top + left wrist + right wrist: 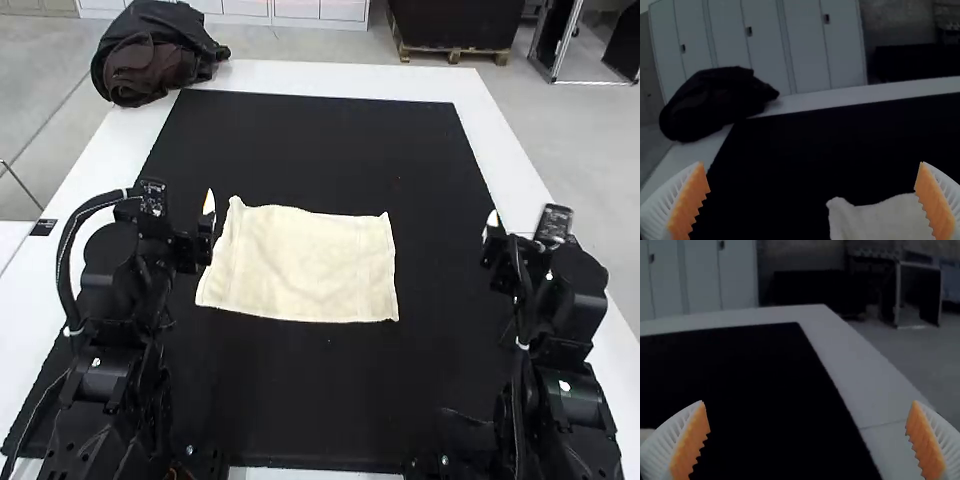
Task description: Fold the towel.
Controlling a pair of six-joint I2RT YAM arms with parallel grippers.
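Note:
In the high view a cream towel [305, 265] lies spread on the black mat, roughly rectangular with slightly wavy edges. My left gripper [208, 215] is just off the towel's left side, raised over the mat. My right gripper [492, 232] stands well to the towel's right, near the mat's right edge. The left wrist view has the left gripper [812, 200] open with nothing held, and the towel's corner [880, 217] beyond it. In the right wrist view the right gripper [807, 440] is open too, its fingers wide apart.
A black mat [320, 140] covers most of the white table [330, 76]. Dark bunched fabric [150, 60] rests at the table's far left corner. White table margin runs along both sides of the mat.

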